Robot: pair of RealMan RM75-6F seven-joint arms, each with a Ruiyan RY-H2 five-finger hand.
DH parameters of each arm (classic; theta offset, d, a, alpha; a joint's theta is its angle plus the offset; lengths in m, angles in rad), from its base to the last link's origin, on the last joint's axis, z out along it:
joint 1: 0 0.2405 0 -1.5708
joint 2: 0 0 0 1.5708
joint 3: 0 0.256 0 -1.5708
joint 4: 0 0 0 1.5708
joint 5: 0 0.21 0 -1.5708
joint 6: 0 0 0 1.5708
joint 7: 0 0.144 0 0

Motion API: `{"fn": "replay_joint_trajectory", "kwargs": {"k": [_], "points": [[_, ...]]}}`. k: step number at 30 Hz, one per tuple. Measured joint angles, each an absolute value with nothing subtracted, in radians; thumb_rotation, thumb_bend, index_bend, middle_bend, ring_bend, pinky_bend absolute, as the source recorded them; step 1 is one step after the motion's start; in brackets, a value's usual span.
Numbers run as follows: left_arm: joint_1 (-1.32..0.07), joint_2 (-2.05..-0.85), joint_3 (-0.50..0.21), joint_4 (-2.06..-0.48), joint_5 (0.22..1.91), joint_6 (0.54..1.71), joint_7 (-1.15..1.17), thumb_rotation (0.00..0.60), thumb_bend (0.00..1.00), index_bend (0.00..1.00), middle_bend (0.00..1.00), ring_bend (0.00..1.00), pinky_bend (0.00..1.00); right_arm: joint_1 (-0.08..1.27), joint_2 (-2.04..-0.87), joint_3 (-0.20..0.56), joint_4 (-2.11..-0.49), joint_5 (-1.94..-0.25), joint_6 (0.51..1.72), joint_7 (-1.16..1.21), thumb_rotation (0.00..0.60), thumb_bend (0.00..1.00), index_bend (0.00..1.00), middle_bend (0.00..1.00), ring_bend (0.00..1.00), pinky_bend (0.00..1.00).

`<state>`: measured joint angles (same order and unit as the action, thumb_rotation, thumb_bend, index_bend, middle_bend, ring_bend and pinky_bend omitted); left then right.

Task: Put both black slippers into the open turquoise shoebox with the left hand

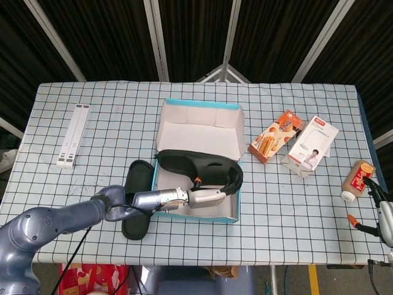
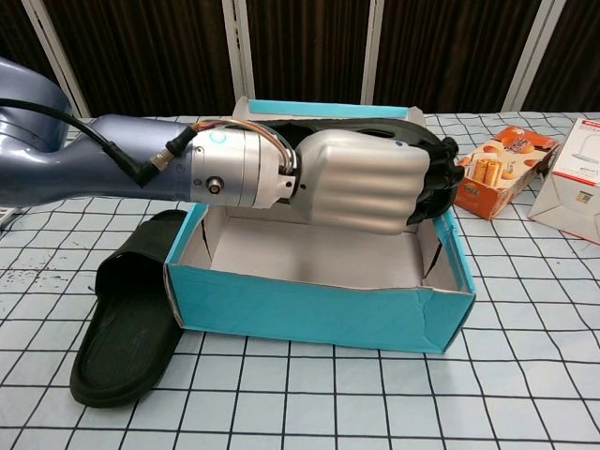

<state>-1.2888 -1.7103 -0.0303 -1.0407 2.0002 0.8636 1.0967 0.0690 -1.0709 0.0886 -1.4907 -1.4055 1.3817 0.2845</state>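
Shoebox (image 2: 319,319): held no slipper on its floor.
Left hand (image 2: 366,183): grasped first slipper (image 1: 196,165) above the box.
Second slipper (image 2: 127,328): on tablecloth (image 2: 525,375), touching box's left wall.

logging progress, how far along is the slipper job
Nothing is in the shoebox yet. The left hand holds one black slipper above its open top, not released. The second slipper lies on the table to the left of the box, untouched.
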Motion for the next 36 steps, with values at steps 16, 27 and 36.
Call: {"fn": "replay_joint_trajectory", "kwargs": {"k": [16,27,36], "points": [[-1.284,-1.782,-0.007,-0.944,2.0,0.876,1.06,0.6,0.51,0.52,0.51,0.14,0.22,0.07,-1.07,0.09,-1.487,-1.403,1.376,0.292,0.6,0.23,0.12,0.2,0.29,0.33],[-1.267,-1.838,0.01,-0.884,1.991,0.902,1.022,0.6,0.51,0.52,0.51,0.14,0.22,0.068,-1.07,0.09,-1.488,-1.405,1.379,0.295,0.6,0.23,0.12,0.2,0.29,0.33],[-1.224,-1.906,0.011,-0.821,1.942,0.914,0.975,0.6,0.52,0.52,0.51,0.15,0.22,0.07,-1.071,0.09,-1.485,-1.403,1.373,0.299,0.6,0.23,0.12,0.2,0.29,0.33]]}}
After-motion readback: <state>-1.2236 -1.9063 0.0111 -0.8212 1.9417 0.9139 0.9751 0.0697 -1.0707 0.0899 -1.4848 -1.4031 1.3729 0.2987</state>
